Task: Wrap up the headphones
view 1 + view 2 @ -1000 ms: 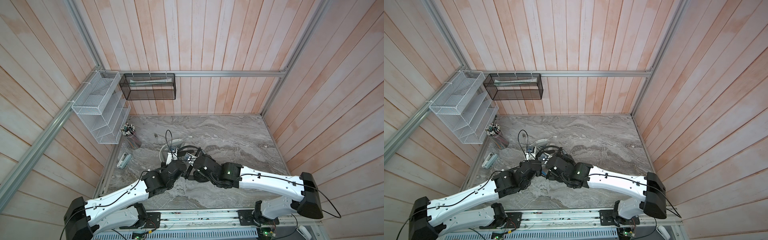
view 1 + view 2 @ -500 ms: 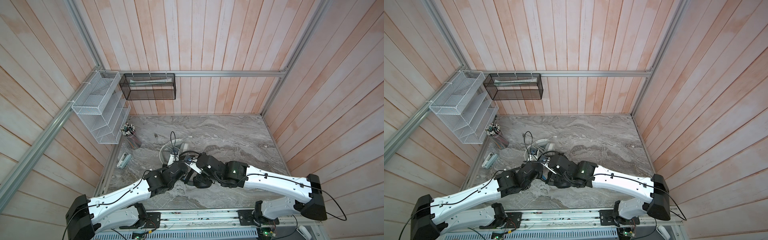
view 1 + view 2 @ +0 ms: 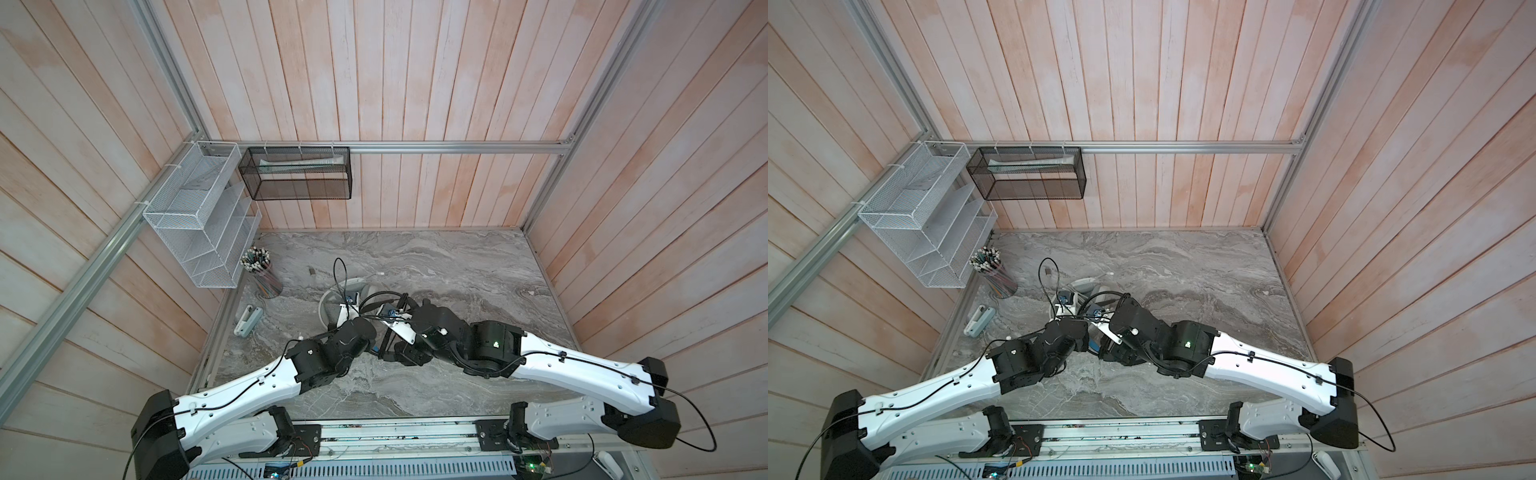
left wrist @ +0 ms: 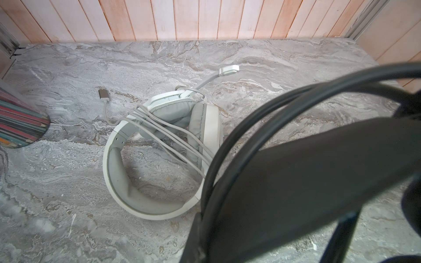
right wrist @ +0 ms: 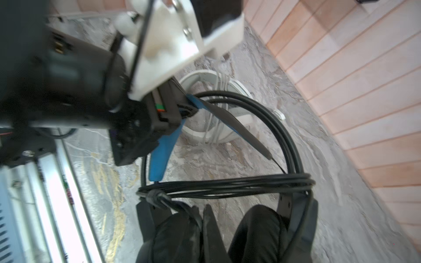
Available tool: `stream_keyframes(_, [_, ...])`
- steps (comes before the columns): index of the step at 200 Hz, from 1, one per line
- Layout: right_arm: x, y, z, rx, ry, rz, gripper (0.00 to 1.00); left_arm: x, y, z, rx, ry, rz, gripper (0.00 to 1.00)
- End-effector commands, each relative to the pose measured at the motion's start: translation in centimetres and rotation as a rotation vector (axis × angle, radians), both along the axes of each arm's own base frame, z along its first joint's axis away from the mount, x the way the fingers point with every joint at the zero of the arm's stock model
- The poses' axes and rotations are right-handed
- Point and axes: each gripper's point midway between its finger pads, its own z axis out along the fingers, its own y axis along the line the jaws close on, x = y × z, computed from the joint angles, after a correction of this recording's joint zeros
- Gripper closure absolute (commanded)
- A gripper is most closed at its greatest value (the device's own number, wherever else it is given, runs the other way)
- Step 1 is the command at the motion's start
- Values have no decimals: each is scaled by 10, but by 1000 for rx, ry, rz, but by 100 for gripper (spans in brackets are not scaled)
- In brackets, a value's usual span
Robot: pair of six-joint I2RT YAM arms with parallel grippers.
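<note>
1. My left gripper [image 5: 182, 109] clamps the black, blue-lined headset [image 5: 234, 128] by its headband (right wrist view only).
2. My right gripper [image 5: 201, 214]: closed, contents unclear.
3. The white cable-wound headset [image 4: 118, 159] lies ten o'clock of the black one.

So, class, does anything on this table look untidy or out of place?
Yes: the white headset has its cable wound across it, but the plug end trails loose on the table.

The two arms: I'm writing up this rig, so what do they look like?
Both match: the left arm and right arm have glossy white tapered links, bulky black joint housings and a thin black wire clipped along each. A small green light glows on the right one.
</note>
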Motion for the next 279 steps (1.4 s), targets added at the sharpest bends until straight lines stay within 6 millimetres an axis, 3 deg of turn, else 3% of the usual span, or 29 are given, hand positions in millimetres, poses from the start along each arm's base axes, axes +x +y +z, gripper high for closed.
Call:
stream_keyframes(1, [-25, 18, 77, 298, 59, 137, 100, -21, 23, -39, 238, 117, -64, 100])
stream_keyframes(12, [-34, 21, 70, 291, 98, 184, 100, -21, 24, -37, 235, 111, -63, 100])
stream_keyframes(50, [-36, 24, 49, 268, 132, 185, 100, -22, 22, -32, 214, 100, -69, 100])
stream_keyframes(89, [-17, 30, 79, 388, 69, 99, 100, -24, 20, -34, 221, 106, -74, 100])
stream_keyframes(124, [-4, 13, 113, 468, -35, 22, 100, -26, 18, -36, 228, 102, -79, 100])
stream_keyframes(143, [-4, 2, 117, 458, -64, 16, 100, -26, 19, -36, 238, 100, -77, 100])
stream_keyframes(145, [-5, 0, 129, 479, -74, 14, 100, -26, 19, -37, 239, 100, -79, 100])
stream_keyframes(152, [-5, -4, 133, 483, -78, 8, 100, -26, 20, -38, 245, 100, -77, 100])
stream_keyframes(172, [-17, -11, 141, 497, -45, 48, 100, -25, 20, -37, 256, 96, -77, 100])
stream_keyframes(206, [-56, -9, 145, 573, 80, 230, 100, -24, 21, -35, 269, 85, -78, 100])
stream_keyframes(210, [-59, -5, 131, 548, 108, 247, 100, -24, 21, -35, 271, 84, -77, 100])
stream_keyframes(232, [-64, -1, 105, 468, 156, 268, 100, -23, 20, -31, 269, 78, -79, 100])
stream_keyframes(263, [-15, -11, 56, 252, 83, 0, 100, -26, 15, -28, 273, 69, -101, 100])
stream_keyframes(274, [-1, -17, 30, 131, 67, -80, 100, -27, 16, -29, 287, 71, -102, 100])
stream_keyframes(279, [4, -17, 33, 110, 52, -106, 100, -27, 16, -29, 289, 72, -98, 100])
